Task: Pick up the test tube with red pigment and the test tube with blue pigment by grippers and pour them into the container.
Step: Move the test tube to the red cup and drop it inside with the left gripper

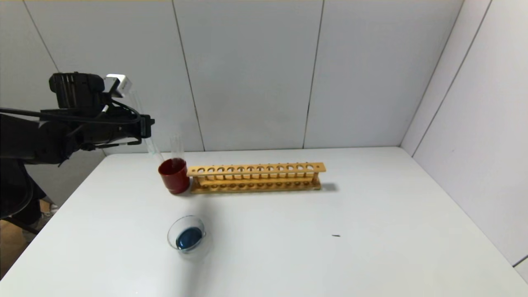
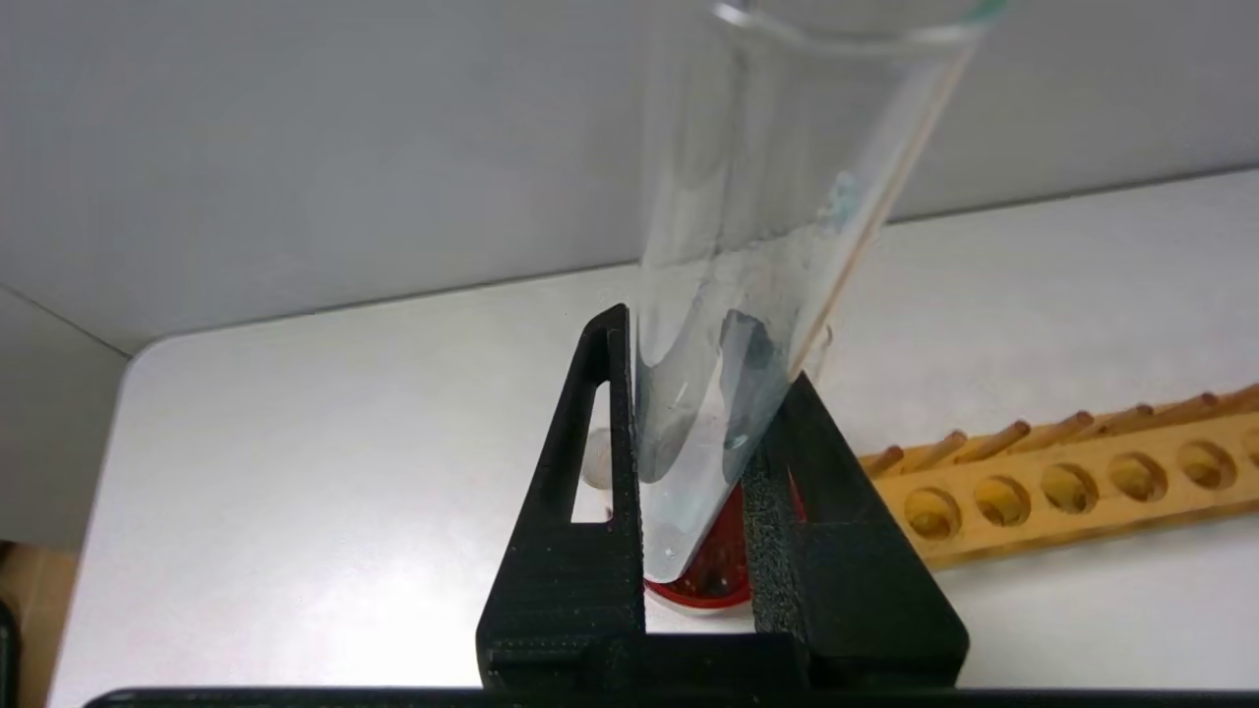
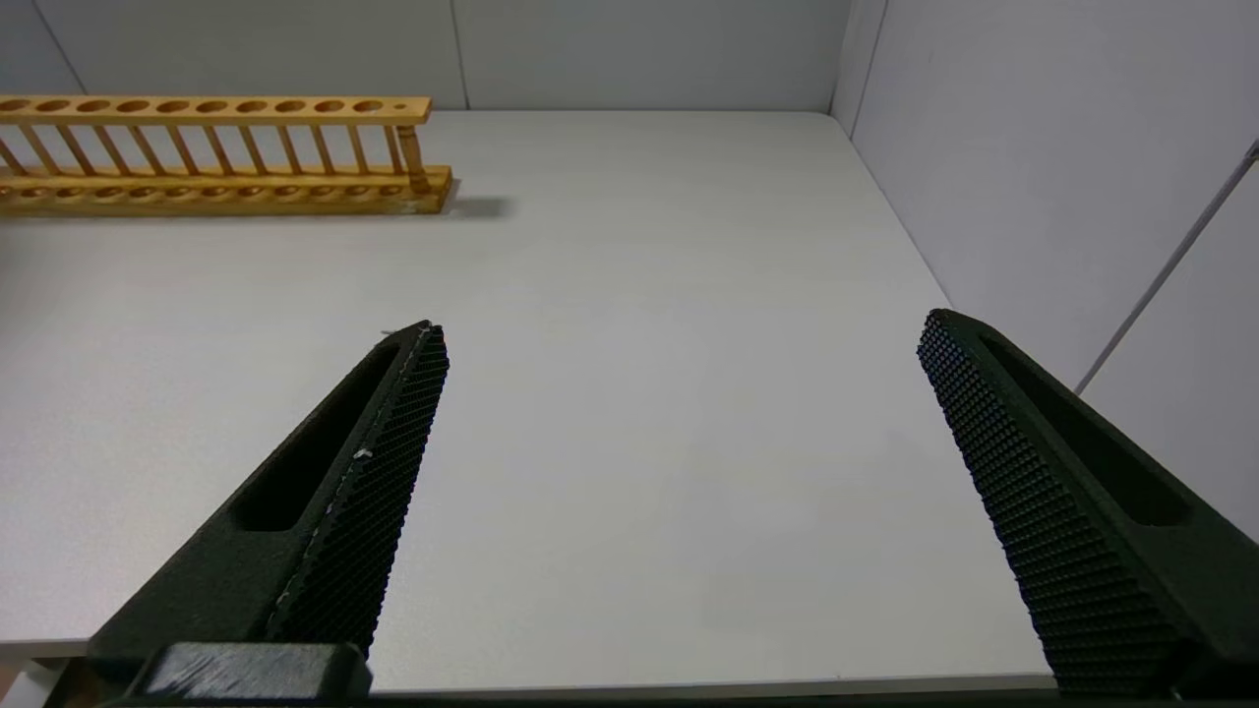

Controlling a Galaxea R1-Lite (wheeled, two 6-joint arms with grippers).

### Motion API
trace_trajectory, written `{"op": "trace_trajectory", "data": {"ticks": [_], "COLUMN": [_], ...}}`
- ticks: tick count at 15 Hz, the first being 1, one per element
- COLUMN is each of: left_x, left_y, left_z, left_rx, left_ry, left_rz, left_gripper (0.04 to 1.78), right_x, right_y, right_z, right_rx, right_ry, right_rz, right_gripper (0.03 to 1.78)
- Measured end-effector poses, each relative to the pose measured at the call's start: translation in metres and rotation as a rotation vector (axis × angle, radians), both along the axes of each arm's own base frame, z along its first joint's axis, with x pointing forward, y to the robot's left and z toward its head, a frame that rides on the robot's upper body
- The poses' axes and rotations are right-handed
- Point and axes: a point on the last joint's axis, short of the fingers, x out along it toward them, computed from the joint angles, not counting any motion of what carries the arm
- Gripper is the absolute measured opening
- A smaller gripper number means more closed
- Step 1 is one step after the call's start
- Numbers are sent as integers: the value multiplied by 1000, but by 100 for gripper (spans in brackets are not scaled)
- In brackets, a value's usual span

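Container: nearest on the table; blue liquid pooled inside
Left gripper: raised above the red cup; clamped on a nearly empty test tube with bluish residue
Second tube: standing in the cup
Rack: beside the cup
Right gripper: spread wide; holding nothing

A dark red cup stands touching the end of a wooden rack on the white table.
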Motion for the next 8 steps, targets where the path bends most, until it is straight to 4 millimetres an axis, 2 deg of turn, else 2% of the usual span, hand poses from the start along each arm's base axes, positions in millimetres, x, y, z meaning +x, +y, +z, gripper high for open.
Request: {"op": "trace_trajectory", "data": {"ticks": [8], "left_x": [8], "left_y": [-5], "left_z": [-43], "left_rx": [-5], "left_ry": [41], "left_rz": [-20], "left_gripper": [33], "right_x": [0], "right_y": [0], "right_z": [0], "right_rx": [0], "right_ry": [0], "right_rz": [0], "right_gripper": [175]}}
